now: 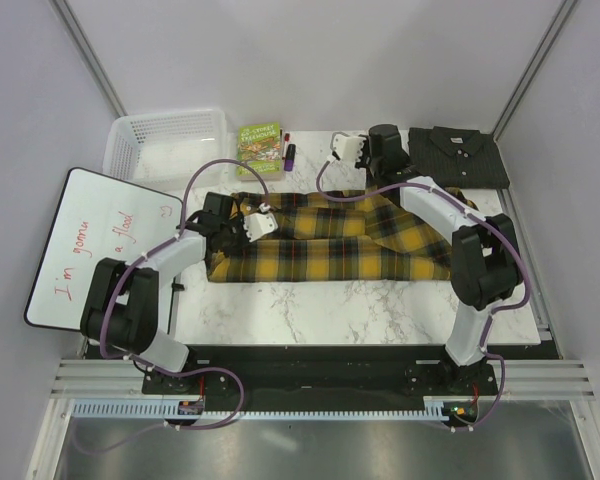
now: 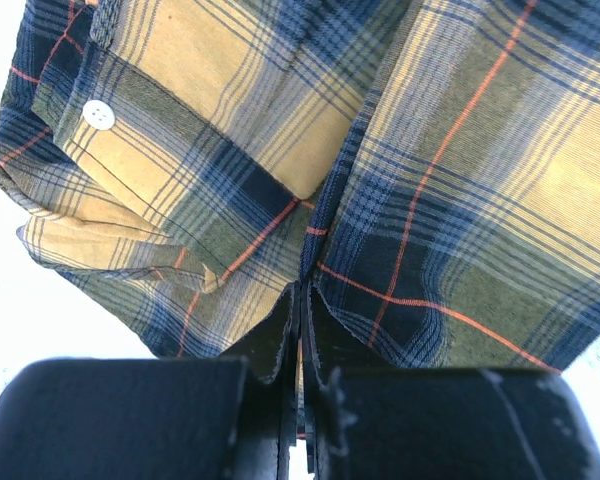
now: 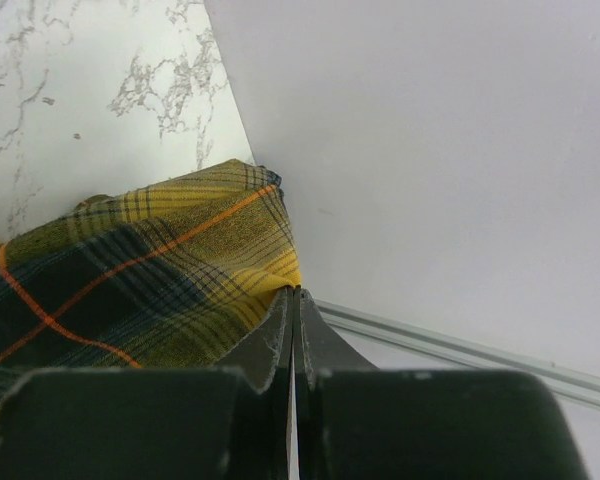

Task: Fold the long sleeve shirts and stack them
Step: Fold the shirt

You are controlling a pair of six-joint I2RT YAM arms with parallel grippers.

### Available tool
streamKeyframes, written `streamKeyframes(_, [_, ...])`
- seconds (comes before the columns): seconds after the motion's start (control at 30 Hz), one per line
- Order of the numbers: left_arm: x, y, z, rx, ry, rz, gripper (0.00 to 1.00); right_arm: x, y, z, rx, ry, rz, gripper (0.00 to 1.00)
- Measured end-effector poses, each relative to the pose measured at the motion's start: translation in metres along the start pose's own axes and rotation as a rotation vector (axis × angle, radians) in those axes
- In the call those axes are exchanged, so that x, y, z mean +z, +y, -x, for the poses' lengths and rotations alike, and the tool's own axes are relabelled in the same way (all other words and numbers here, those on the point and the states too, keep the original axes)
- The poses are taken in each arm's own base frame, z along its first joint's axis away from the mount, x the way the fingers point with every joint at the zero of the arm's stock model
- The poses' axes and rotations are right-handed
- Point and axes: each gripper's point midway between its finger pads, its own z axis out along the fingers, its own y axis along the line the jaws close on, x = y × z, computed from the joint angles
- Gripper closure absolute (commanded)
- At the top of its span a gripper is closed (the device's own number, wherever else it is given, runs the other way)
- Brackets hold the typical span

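A: Where is the plaid shirt (image 1: 330, 240)?
B: Right of the basket (image 1: 170, 140), stretched in a rumpled yellow-and-black band. The grey shirt (image 1: 458, 155) lies folded farther right.
A: And the hands?
B: The left gripper (image 2: 300, 290) and the right gripper (image 3: 295, 292) each pinch plaid cloth.

Plaid shirt (image 1: 320, 245) yellow-black, red lines; grey shirt (image 1: 458, 155) finely striped.

Bright, even light, faint shadows (near edges blurred)
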Motion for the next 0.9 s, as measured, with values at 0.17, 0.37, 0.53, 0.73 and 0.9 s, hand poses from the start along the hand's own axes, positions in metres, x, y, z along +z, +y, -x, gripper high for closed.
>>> streamKeyframes(0.17, [0.004, 0.004, -0.002, -0.004, 0.016, 0.002, 0.97, 0.001, -0.011, 0.000, 0.014, 0.009, -0.053, 1.00])
streamKeyframes(0.37, [0.004, 0.005, -0.007, -0.013, 0.023, 0.005, 0.96, 0.005, -0.013, 0.002, 0.017, 0.005, -0.079, 1.00])
streamKeyframes(0.53, [0.004, 0.005, -0.007, -0.015, 0.022, 0.006, 0.96, 0.013, -0.008, 0.002, 0.016, 0.008, -0.085, 0.86])
streamKeyframes(0.73, [0.018, 0.000, -0.019, -0.053, 0.068, -0.019, 0.84, 0.021, -0.006, -0.002, 0.020, 0.039, -0.114, 0.22])
streamKeyframes(0.9, [0.014, 0.004, -0.028, -0.138, 0.086, -0.006, 0.61, 0.017, -0.010, -0.018, 0.073, 0.088, -0.113, 0.03])
